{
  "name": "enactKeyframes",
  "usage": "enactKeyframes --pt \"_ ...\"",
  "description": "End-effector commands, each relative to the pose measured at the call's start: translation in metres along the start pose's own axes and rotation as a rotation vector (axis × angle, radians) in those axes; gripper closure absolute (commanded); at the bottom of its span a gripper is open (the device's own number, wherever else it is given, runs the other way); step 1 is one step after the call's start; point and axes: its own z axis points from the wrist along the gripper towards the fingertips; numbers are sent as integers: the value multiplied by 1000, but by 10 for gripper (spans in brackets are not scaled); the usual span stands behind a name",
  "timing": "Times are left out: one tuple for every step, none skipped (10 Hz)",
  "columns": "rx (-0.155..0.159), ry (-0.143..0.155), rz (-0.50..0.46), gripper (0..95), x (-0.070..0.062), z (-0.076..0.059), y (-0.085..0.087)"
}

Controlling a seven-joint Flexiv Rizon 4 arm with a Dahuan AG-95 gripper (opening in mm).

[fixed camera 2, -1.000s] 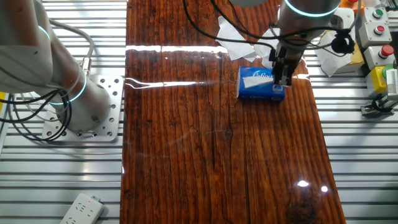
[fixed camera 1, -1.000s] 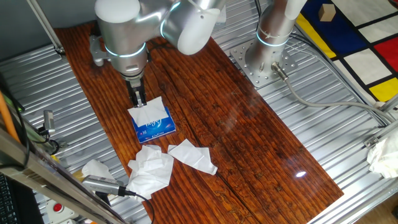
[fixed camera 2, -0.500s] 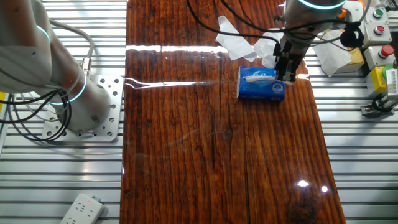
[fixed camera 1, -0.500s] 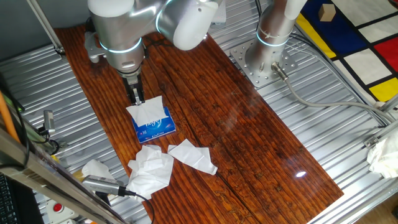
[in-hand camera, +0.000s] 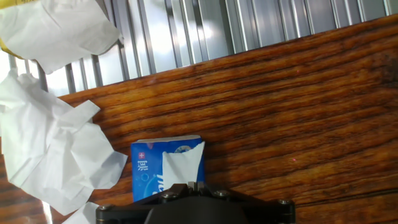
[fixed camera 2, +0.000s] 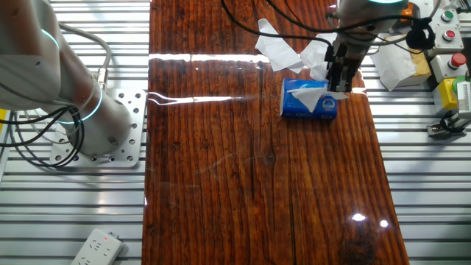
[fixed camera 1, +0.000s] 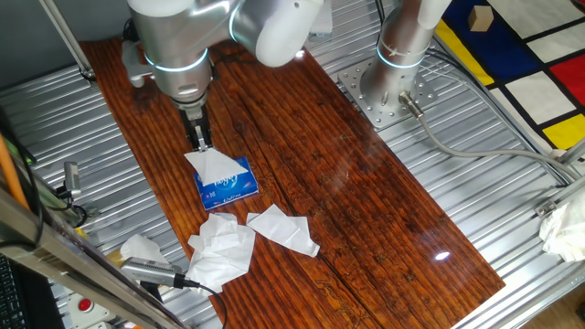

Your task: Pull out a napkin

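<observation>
Glossy grained wood tabletop (fixed camera 1: 347, 192), ribbed metal surround (fixed camera 1: 475, 183), creased thin paper napkin (fixed camera 1: 212, 164), seemingly plastic-wrapped blue pack (fixed camera 1: 228, 187)

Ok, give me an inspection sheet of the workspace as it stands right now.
Surface: dark wooden board on ribbed metal table.
Job's things: napkin drawn up in a peak from blue tissue pack, lower part inside the pack.
Clutter: loose crumpled tissues near the pack; more tissues seen from the hand view.
Grippers: gripper shut on the napkin's top.
Cables: grey hose from the arm base.
Surroundings: button box, power strip.
</observation>
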Motion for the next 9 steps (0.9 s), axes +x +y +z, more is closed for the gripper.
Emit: enactKeyframes --pt "1 1 -3 950 0 -2 0" --pt "1 1 -4 950 0 -4 1" --pt "1 0 -3 950 0 -5 1" --pt "0 -1 -2 950 0 -6 1" --pt "0 -2 0 950 1 -8 1" --pt "-2 -1 1 950 1 -12 2" --pt "-4 -1 1 950 1 -16 2" --pt "-4 -1 2 950 2 -20 2" --pt "-3 -1 1 950 2 -22 3"
